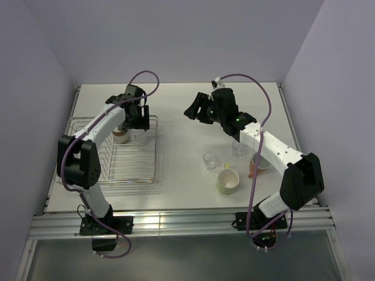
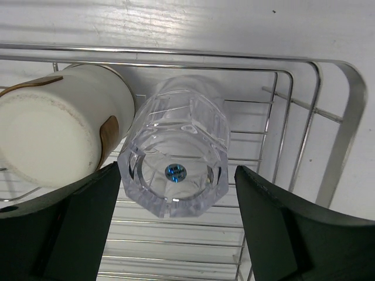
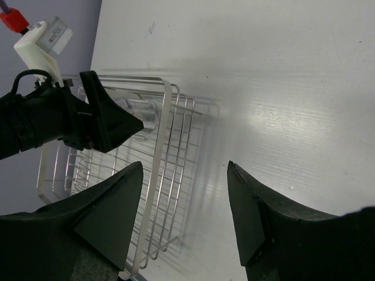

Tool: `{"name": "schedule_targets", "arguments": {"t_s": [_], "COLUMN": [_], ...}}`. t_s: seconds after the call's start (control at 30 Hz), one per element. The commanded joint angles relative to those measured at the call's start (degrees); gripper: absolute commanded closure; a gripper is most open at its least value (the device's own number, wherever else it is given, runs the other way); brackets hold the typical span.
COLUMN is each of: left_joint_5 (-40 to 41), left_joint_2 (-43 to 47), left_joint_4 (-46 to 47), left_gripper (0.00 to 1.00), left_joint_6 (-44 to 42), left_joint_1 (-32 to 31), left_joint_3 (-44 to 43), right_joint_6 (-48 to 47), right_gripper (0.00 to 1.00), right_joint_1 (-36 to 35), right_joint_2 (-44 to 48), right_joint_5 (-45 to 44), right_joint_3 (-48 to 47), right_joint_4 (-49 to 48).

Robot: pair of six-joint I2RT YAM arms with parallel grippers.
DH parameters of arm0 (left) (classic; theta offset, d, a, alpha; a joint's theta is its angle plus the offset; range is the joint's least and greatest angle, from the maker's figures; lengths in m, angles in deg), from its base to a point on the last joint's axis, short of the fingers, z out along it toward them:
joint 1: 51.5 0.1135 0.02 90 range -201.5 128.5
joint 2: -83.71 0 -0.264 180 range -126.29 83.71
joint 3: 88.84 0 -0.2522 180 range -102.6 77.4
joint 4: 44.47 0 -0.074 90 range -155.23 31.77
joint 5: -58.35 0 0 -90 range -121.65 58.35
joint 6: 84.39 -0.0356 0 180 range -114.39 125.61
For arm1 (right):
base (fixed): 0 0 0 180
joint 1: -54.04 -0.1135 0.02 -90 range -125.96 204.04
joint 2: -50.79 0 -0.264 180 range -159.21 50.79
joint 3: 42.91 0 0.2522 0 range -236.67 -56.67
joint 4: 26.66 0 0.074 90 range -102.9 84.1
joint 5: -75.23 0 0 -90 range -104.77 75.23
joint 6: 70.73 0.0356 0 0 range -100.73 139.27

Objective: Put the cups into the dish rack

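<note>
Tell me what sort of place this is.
Probably a lab test booth, not a kitchen: plain walls box in a white table, robot arms are bolted at its edge, and a dish rack stands on it.

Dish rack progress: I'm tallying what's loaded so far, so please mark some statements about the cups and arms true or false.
1. A clear tumbler sits in the dish rack beside the brown-and-cream cup. True.
2. The right gripper holds a mug. False: the right gripper's fingers are open and empty.
3. The pale yellow-green mug is in the dish rack. False: that mug stands on the table, outside the rack.
4. Two other clear tumblers stand on the table. True.
</note>
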Motion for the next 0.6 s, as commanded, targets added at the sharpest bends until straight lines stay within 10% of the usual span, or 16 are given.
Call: {"name": "schedule_targets", "arguments": {"t_s": [0.0,0.57], "left_joint_5": [-0.87,-7.99], "left_joint_2": [5.22,19.54], "left_joint_4": [1.11,0.75], "left_gripper": [0.15,0.19], "left_joint_6": [-0.41,0.2], "left_joint_1": [-0.28,-0.28], "left_joint_3": [-2.79,-2.09], "right_joint_6": [-1.0,-4.86], "right_gripper": [0.33,0.33], "right_joint_1": [0.32,-3.02], "right_joint_2": [0.57,5.75], "right_joint_5": [-0.8,-8.1], "right_joint_3": [-1.72,-1.02], "right_joint_4": [0.19,9.23]}}
